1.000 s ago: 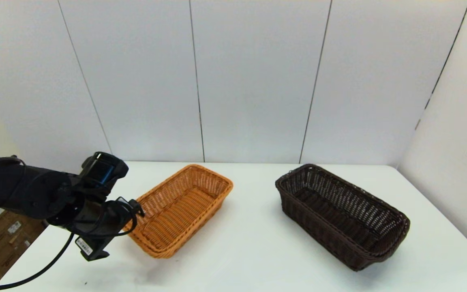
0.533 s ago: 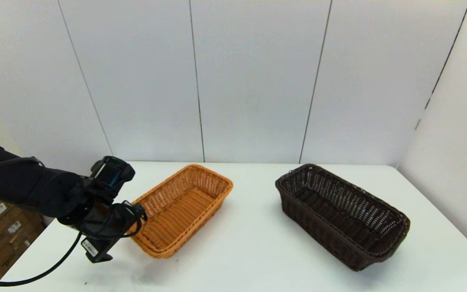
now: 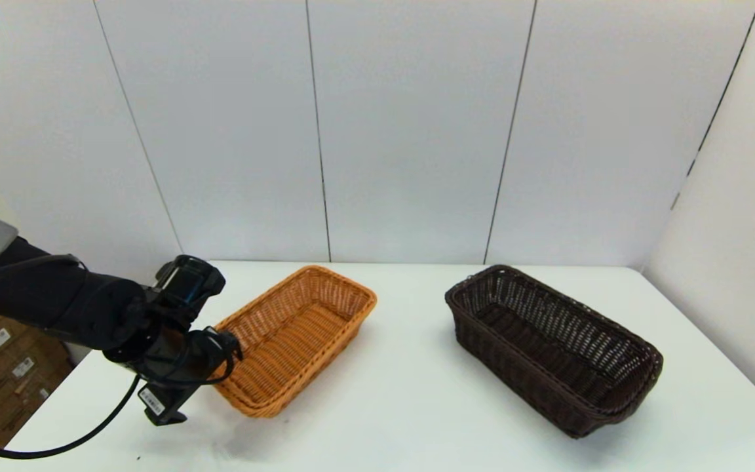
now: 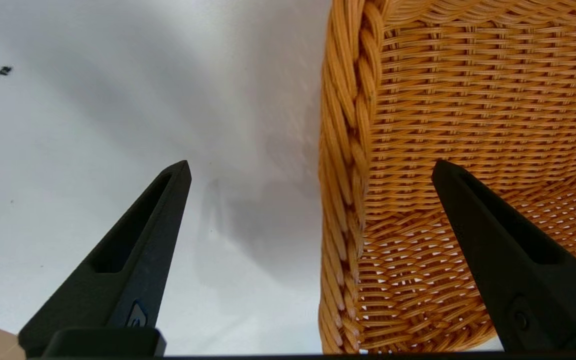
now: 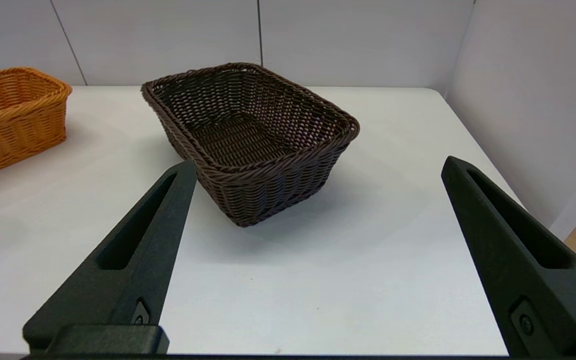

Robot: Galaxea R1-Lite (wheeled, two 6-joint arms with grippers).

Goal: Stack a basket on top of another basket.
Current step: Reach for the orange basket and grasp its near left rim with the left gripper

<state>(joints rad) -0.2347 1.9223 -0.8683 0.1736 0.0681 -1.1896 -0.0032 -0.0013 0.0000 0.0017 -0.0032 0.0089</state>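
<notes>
Two baskets apart, upright | orange-tan basket; left gripper spread astride its rim | dark brown basket

orange-tan basket, dark brown basket, apart

Two baskets (one dark basket, one orange basket)

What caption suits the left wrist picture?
Left hand open, fingers straddling the orange-tan basket rim.
</notes>
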